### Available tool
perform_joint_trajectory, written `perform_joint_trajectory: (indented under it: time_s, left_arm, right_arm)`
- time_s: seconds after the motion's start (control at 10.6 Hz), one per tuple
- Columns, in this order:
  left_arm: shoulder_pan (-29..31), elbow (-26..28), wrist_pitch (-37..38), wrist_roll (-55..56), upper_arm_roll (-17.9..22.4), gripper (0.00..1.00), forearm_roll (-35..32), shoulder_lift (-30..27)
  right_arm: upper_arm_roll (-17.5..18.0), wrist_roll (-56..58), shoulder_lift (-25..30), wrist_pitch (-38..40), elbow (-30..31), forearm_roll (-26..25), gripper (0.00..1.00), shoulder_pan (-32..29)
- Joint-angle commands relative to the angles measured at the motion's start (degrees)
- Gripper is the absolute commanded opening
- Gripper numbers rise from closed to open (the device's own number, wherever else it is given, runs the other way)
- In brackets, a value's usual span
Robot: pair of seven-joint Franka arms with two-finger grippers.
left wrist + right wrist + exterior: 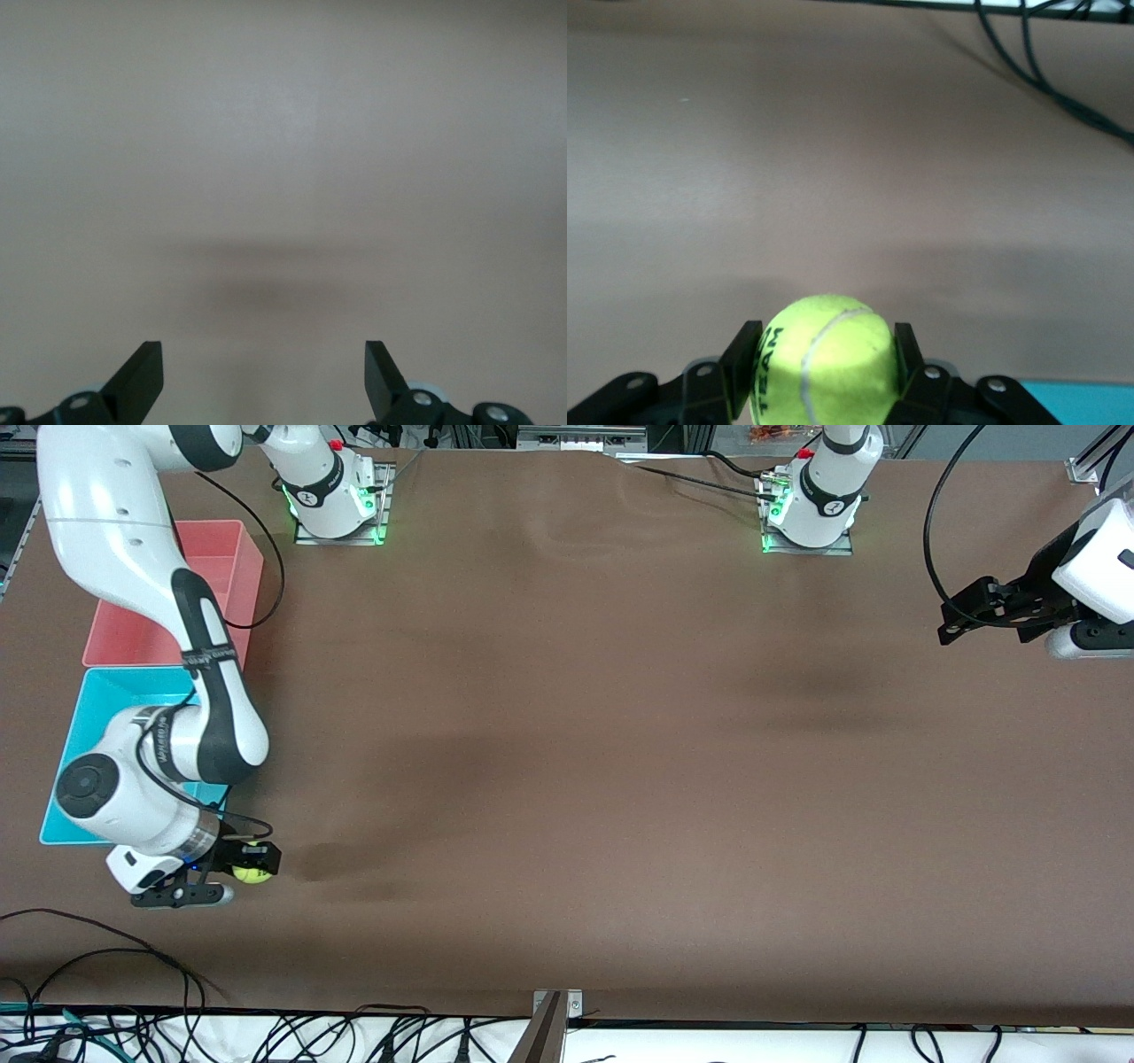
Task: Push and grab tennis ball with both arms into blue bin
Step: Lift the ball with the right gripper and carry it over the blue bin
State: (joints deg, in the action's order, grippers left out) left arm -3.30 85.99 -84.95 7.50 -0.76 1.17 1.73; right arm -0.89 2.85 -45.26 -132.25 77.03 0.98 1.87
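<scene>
Writing on the ball: the tennis ball [824, 359] had dark letters on its fuzz that read "TEAM"; part of the word ran down out of the right wrist picture.
Ball: the tennis ball sat at the lower left of the front view [252, 873], just past the near corner of the blue bin [89, 717], not in it.
Right tool: the right tool [250, 865] was squeezed shut on the ball, one black finger [740, 363] on each side.
Left tool: the left tool [952, 615] hung at the upper right of the front view over the bare brown worktop [620, 735], its fingers [142, 376] spread wide with nothing between them. That arm waited.
Hard to see: the right arm covered much of the blue bin and part of the pink bin [221, 558]. Only a small blue corner [1072, 403] showed in the right wrist picture.
Cut off: black cables [89, 957] ran off the lower edge.
</scene>
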Motion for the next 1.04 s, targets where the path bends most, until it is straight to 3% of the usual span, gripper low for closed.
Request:
perform_joint_trajectory:
  time_s: [0.0,0.28,0.75,0.85,0.94]
  left_arm:
    - [-0.57,-2.32,1.54,0.68,0.32,1.00,0.85,1.08]
    - [-0.57,-2.40,1.54,0.59,0.32,1.00,0.59,1.08]
    - [-0.13,-1.88,1.63,0.50,0.41,1.00,0.32,1.17]
    - [0.22,-1.79,1.63,0.33,0.49,1.00,0.32,1.17]
    - [0.13,-1.79,1.63,0.41,0.49,1.00,0.32,1.17]
  right_arm:
    - [-2.52,2.23,5.87,12.16,-0.39,-1.07,0.05,0.07]
    - [-6.13,9.70,8.69,18.23,-0.39,-0.02,0.05,-0.98]
    - [-7.01,15.52,9.83,24.94,-0.39,0.42,0.06,-6.51]
    - [-6.76,16.04,11.06,24.94,-0.22,0.51,0.08,-7.31]
    - [-6.84,16.22,11.33,25.72,0.13,0.51,0.20,-7.66]
